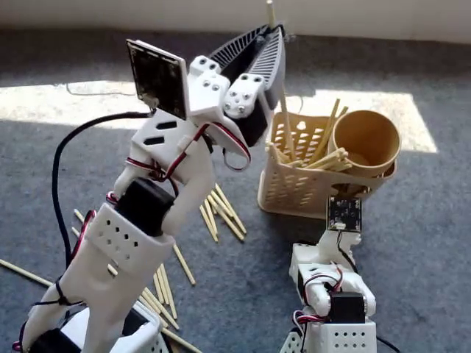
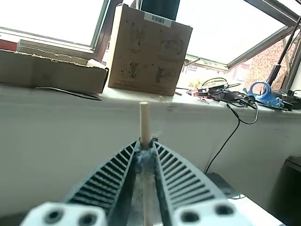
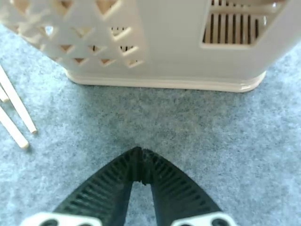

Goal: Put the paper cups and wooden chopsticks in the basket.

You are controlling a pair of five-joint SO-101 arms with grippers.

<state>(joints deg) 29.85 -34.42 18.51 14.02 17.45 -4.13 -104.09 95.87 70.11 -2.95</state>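
Note:
My left gripper is raised above the beige basket, shut on a wooden chopstick that stands nearly upright with its lower end down among the sticks in the basket. In the left wrist view the chopstick pokes out beyond the closed fingertips. A paper cup lies tilted in the basket beside several chopsticks. More chopsticks lie loose on the carpet. My right gripper is shut on nothing, low over the carpet just in front of the basket wall.
Grey carpet covers the floor. Loose chopsticks lie under and beside the left arm, and two chopsticks lie near the right gripper. The right arm stands close in front of the basket. A white wall runs behind.

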